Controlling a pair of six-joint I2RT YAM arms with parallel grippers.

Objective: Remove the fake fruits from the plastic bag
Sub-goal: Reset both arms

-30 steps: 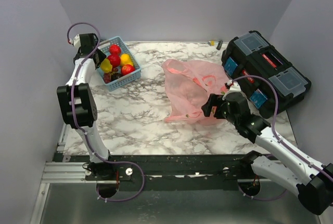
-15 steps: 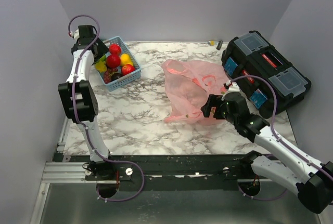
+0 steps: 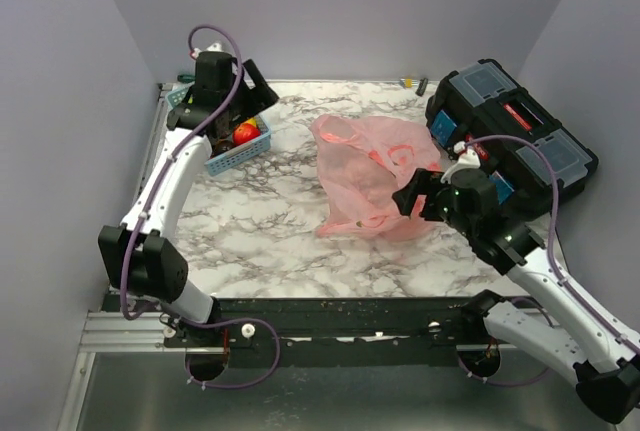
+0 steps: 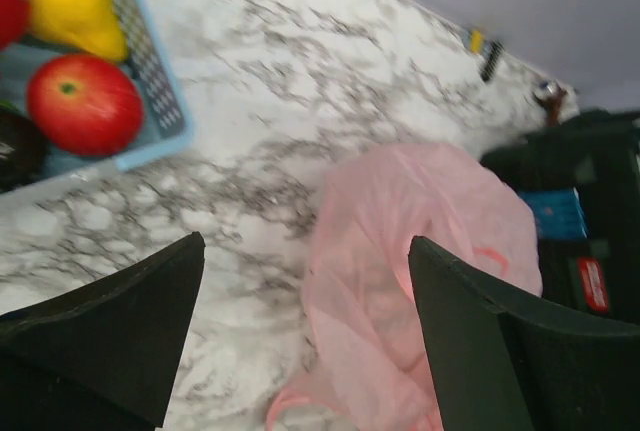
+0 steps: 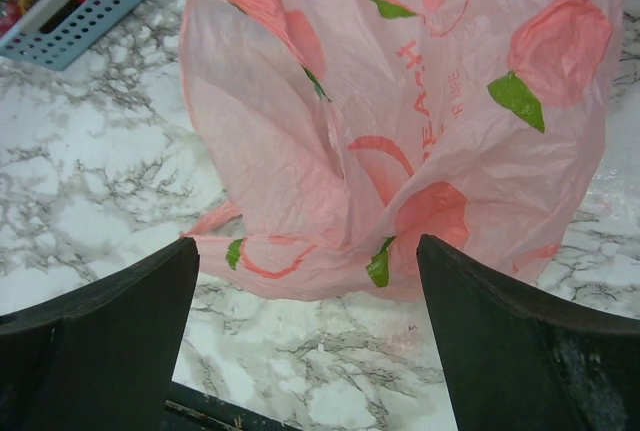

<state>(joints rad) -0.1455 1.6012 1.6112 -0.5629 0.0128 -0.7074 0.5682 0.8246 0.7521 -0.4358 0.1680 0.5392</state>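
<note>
- The left gripper [image 4: 305, 251] is being held spread wide, with nothing between its fingers, near the light blue basket [image 4: 160, 81].
- The right gripper [image 5: 307, 246] is being kept wide apart and empty, just beside the near edge of the pink plastic bag [image 3: 365, 176].
- The bag is being supported, crumpled, by the marble table [image 3: 260, 231].
- A red apple [image 4: 85, 101] and a yellow pear [image 4: 75, 1] are being contained in the basket.

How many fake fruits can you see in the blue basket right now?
4: a yellow pear, a red apple below it, another red fruit cut off by the frame corner, and a dark fruit at the left edge. More may lie hidden outside this view.
</note>
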